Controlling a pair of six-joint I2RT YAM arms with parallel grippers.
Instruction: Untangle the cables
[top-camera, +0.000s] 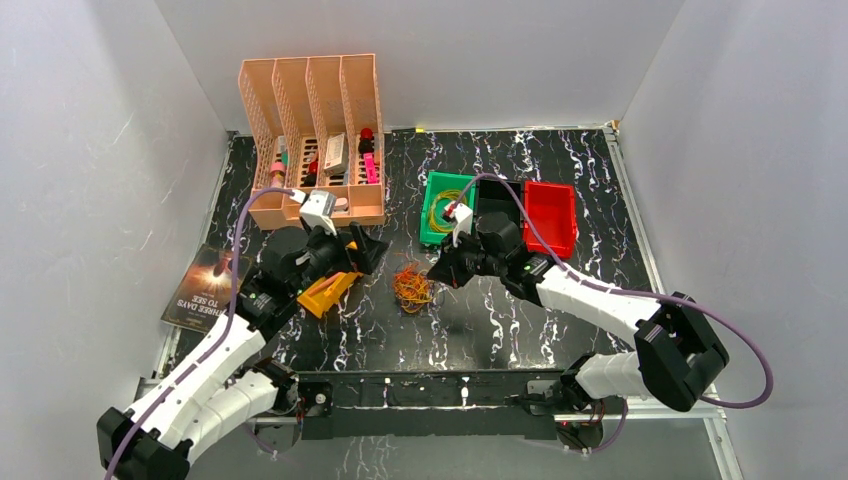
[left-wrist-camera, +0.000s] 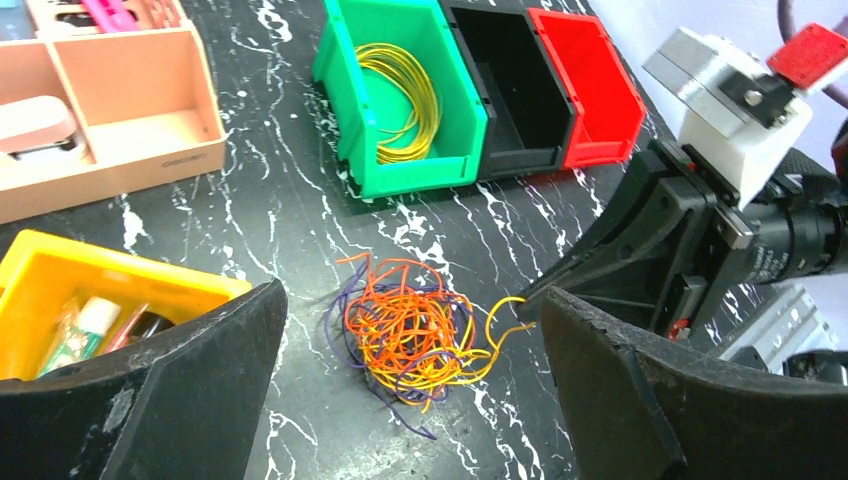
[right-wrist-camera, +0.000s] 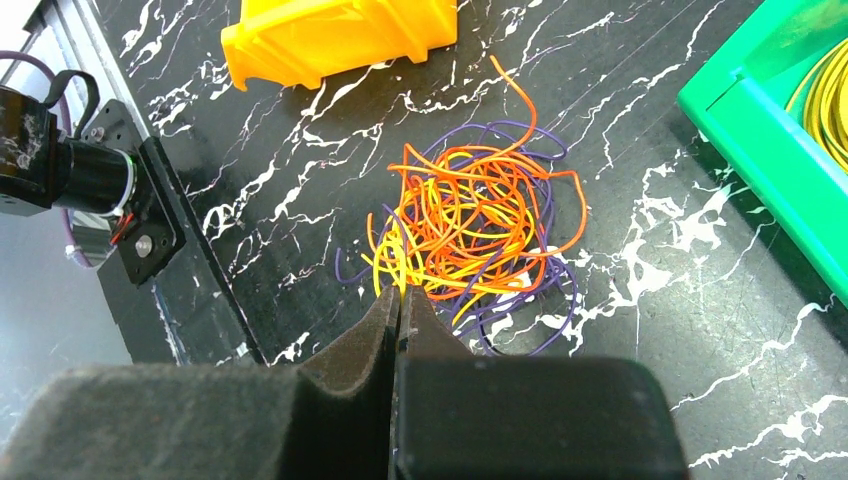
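The cables (top-camera: 411, 288) lie as one tangled bundle of orange, yellow and purple wire on the black marbled table, and also show in the left wrist view (left-wrist-camera: 420, 340) and the right wrist view (right-wrist-camera: 475, 235). My right gripper (right-wrist-camera: 400, 297) is shut, its tips pinching a yellow strand (left-wrist-camera: 505, 310) at the bundle's edge; in the top view this gripper (top-camera: 438, 272) sits just right of the bundle. My left gripper (left-wrist-camera: 410, 295) is wide open and empty, hovering over the bundle from the left (top-camera: 368, 252).
A green bin (top-camera: 428, 212) holds a coil of yellow wire (left-wrist-camera: 405, 100); a black bin (left-wrist-camera: 510, 90) and a red bin (top-camera: 550, 215) stand beside it. A yellow bin (left-wrist-camera: 60, 290) with small items lies left of the bundle. A peach organizer (top-camera: 315, 140) stands at the back left, and a book (top-camera: 205, 290) lies at the left edge.
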